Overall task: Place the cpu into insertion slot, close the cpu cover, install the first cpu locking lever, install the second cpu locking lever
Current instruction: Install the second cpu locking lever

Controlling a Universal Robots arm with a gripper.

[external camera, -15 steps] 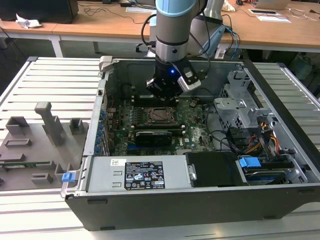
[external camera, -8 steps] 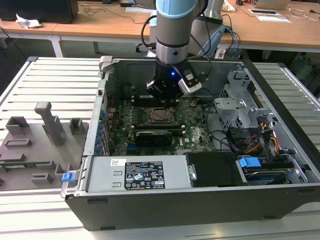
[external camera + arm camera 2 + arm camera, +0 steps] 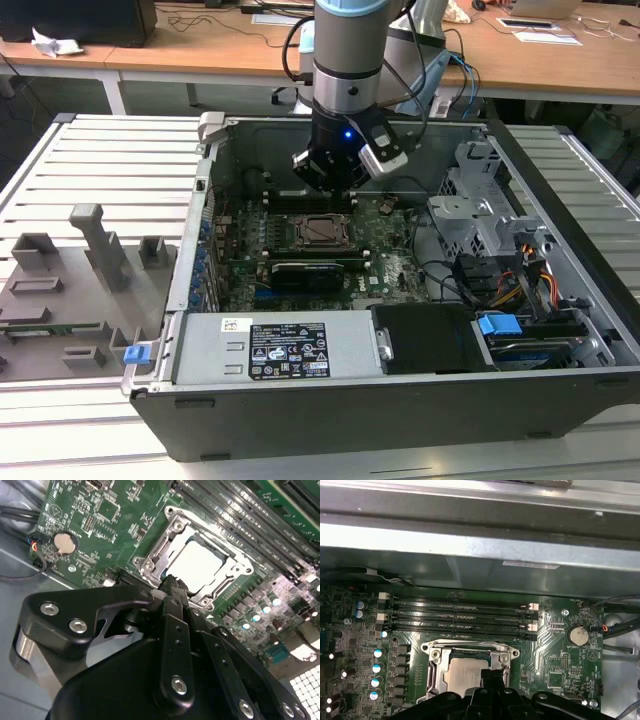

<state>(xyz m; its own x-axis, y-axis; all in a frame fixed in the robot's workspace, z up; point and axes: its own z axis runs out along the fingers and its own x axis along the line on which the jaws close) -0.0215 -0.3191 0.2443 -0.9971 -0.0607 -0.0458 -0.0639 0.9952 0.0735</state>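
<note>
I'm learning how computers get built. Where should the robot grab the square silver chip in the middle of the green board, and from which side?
By two opposite edges, coming straight down from above: the chip lies flat, face up, so only its top is open. The metal frame seems to sit over its rim, so that would probably have to swing up first.

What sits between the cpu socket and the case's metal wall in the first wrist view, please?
Long black memory slots lie on the green board between the insertion slot and the case wall, in the first wrist view.

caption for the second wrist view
Gripper poised at the edge of the insertion slot, cpu seated under the closed cpu cover.
</note>
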